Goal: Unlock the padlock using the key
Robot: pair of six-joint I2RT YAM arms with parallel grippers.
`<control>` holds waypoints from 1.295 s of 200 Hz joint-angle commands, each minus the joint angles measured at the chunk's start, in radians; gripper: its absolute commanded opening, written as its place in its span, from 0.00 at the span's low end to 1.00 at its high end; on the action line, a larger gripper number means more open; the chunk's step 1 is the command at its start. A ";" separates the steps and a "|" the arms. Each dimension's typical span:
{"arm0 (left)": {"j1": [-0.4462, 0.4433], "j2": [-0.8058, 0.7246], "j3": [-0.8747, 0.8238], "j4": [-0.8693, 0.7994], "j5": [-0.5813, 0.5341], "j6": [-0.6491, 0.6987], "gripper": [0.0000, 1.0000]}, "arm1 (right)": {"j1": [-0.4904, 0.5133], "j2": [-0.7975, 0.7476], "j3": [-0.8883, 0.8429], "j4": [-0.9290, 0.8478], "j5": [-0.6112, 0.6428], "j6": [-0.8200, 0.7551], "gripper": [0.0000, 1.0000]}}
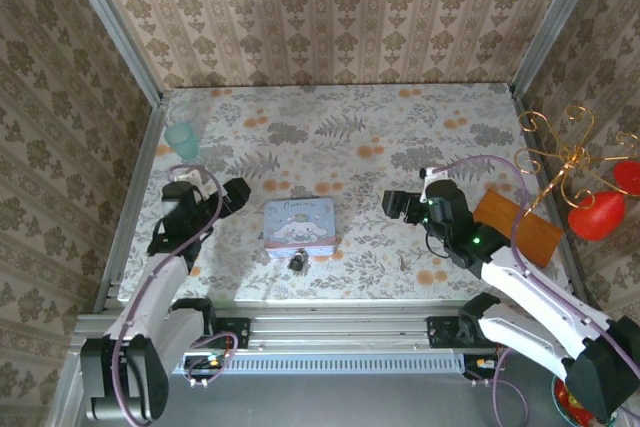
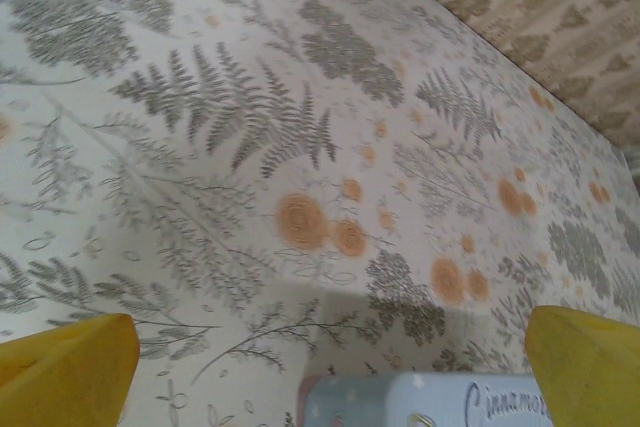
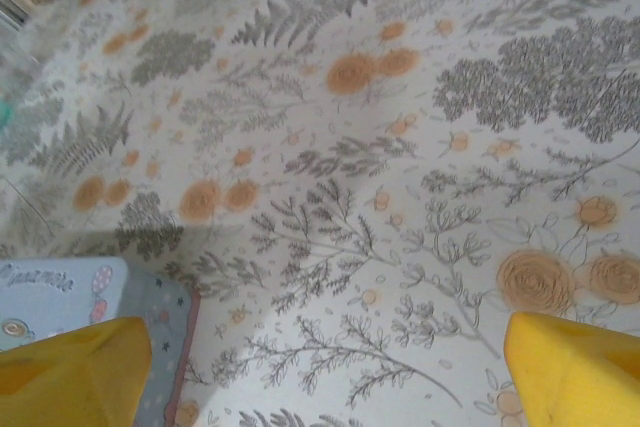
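The padlock (image 1: 297, 261), a tiny blackish metal block with a thin silvery shackle, lies on the floral table (image 1: 350, 137), back toward the bases and left of the right pincer (image 1: 391, 205). A thin metal sliver (image 1: 404, 263) (probably the key, its axis too small to read) sits just base-side of that pincer, so the right arm is nearer. The glossy rectangular tin (image 1: 298, 225) lies just beyond the padlock. The 2 pincers, the left pincer (image 1: 238, 193) included, gape wide, holding nothing.

Jaws wide apart; pale blue tin (image 2: 420, 403) between.
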State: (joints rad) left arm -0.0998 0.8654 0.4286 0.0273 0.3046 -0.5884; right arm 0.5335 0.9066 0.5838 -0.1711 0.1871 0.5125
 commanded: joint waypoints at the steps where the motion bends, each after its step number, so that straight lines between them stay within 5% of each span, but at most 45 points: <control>1: -0.078 -0.045 0.013 -0.040 -0.093 0.107 1.00 | 0.078 0.064 0.052 -0.096 0.136 0.063 0.90; 54: -0.193 -0.047 -0.057 0.078 -0.133 0.159 1.00 | 0.234 0.151 0.095 -0.192 0.247 0.193 0.86; 112: -0.295 0.000 -0.036 0.097 -0.165 0.185 0.99 | 0.320 0.216 0.084 -0.350 0.171 0.359 0.76; 259: -0.305 -0.031 -0.040 0.086 -0.170 0.176 1.00 | 0.350 0.268 -0.038 -0.531 0.174 0.720 0.45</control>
State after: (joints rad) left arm -0.3988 0.8551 0.3771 0.1055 0.1364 -0.4236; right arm 0.8753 1.1629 0.5575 -0.6716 0.3294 1.1442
